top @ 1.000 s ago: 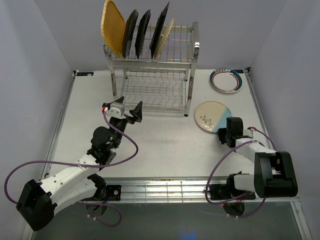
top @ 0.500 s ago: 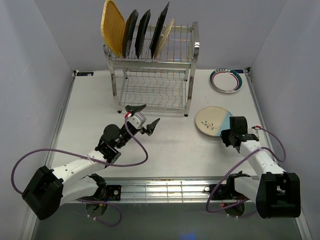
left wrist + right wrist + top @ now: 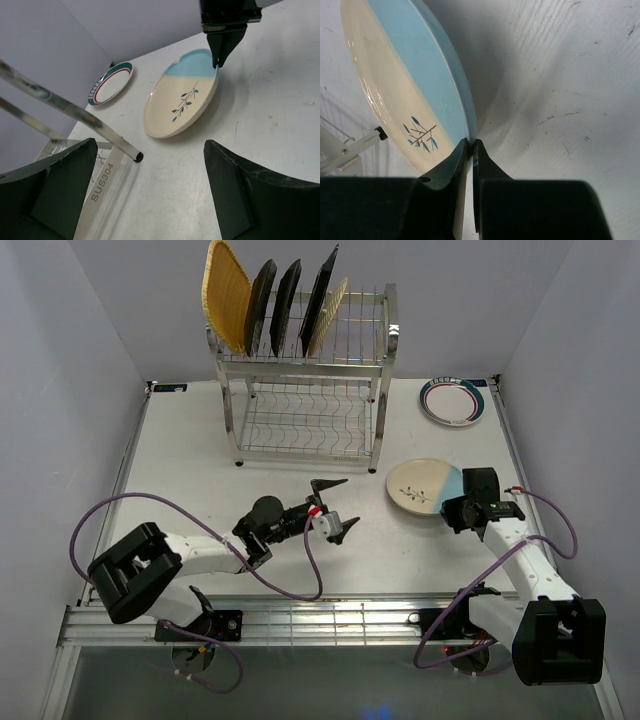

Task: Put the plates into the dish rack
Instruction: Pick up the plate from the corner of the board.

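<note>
Cream and blue glaze was on show at 3 o'clock, where the cream-blue plate [image 3: 424, 485] sat tilted on the table [image 3: 180, 460], its 4 o'clock edge lifted off the surface. The right gripper [image 3: 470, 142] was pinched tight on that thin rim. The left gripper [image 3: 335, 508] was spread wide and held nothing, facing the plate from its 9 o'clock side, near but not touching. Up at 12 o'clock the dish rack [image 3: 305, 390] carried five plates [image 3: 285, 295] on edge in its top tier, and the teal-rimmed plate [image 3: 452, 400] lay flat at 1 o'clock, well apart.

It read as a handover in the making (a judgement, no more). Done well, the right arm would tip the plate steeper so the low edge cleared the table. The left jaws would then straddle the free rim squarely and close firmly before the right let go. A pinch that shallow on a glazed lip could slip.
</note>
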Controlling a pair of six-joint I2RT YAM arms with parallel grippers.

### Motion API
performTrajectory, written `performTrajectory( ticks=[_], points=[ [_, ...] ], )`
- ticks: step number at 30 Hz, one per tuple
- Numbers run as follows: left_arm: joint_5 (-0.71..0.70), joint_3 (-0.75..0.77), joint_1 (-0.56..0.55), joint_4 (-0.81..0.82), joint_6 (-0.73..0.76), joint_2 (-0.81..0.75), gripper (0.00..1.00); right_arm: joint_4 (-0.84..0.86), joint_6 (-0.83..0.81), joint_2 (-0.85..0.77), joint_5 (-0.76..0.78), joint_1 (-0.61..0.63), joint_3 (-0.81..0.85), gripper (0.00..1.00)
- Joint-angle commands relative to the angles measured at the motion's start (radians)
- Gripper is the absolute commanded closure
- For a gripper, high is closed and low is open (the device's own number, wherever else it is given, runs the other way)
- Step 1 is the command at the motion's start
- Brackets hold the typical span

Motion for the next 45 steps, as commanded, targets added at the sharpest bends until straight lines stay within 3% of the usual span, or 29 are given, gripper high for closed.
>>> performTrajectory(
  ticks=[1, 7, 16, 28, 34, 38, 45],
  points=[
    [0.091, 0.024, -0.032, 0.168, 0.153, 0.058, 0.02, -0.005, -0.010, -0.040, -0.037, 0.005, 0.081, 0.92],
    [0.160, 0.097, -0.041, 0.225, 0.229, 0.243, 0.02, -0.088, -0.033, -0.082, -0.045, 0.005, 0.115, 0.92],
    [0.146, 0.117, -0.093, 0.495, 0.398, 0.531, 0.02, -0.125, -0.034, -0.163, -0.057, 0.007, 0.096, 0.92],
    [0.117, 0.225, -0.101, 0.340, 0.457, 0.584, 0.02, -0.129, -0.060, -0.188, -0.111, 0.022, 0.096, 0.92],
    [0.149, 0.340, -0.101, 0.068, 0.441, 0.567, 0.05, -0.119, -0.066, -0.191, -0.131, 0.037, 0.093, 0.92],
    [0.143, 0.336, -0.119, 0.122, 0.464, 0.592, 0.05, -0.125, -0.070, -0.200, -0.123, 0.039, 0.098, 0.92],
    [0.109, 0.403, -0.151, 0.023, 0.475, 0.633, 0.10, -0.148, -0.076, -0.227, -0.129, 0.042, 0.112, 0.92]
  ],
)
